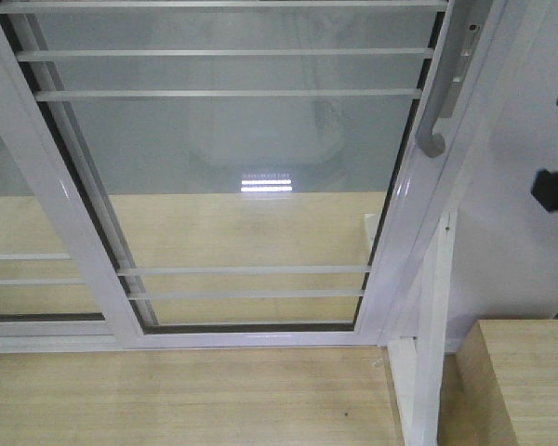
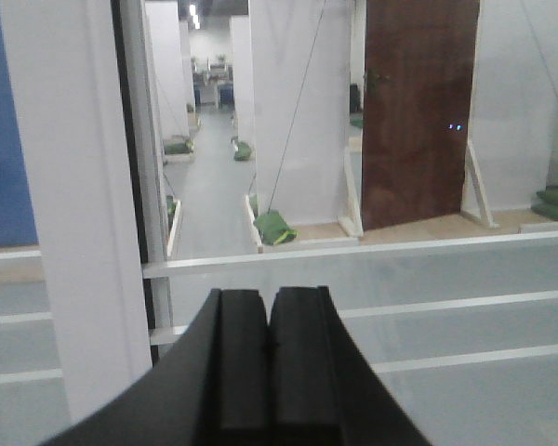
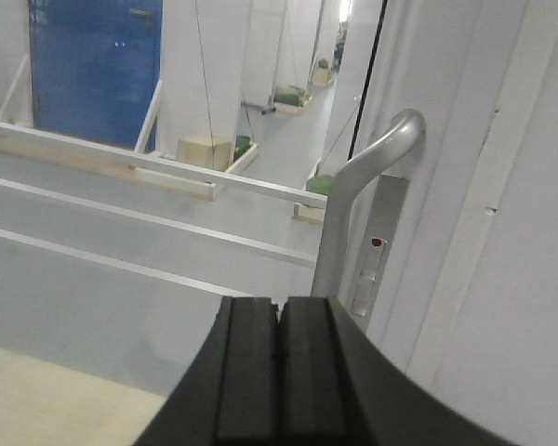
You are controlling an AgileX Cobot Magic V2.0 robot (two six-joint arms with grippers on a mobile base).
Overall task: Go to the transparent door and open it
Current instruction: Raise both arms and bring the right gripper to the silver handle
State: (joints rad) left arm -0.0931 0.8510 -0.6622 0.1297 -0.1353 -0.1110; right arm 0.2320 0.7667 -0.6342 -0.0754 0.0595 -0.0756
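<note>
Transparent door [image 1: 232,167] top cut off by upper edge; pull handle [image 3: 353,177] lower end hidden behind right gripper [image 3: 279,311].

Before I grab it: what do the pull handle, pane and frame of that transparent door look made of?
Pull handle: likely metal, satin grey, with soft highlights. Pane: probably clear glass; it is see-through and has a glare patch. Frame: seemingly metal with a glossy white coating.

Transparent door [image 1: 232,158] ahead, pull handle [image 1: 446,98] on its right edge, frame post [image 1: 430,353] further right
</note>
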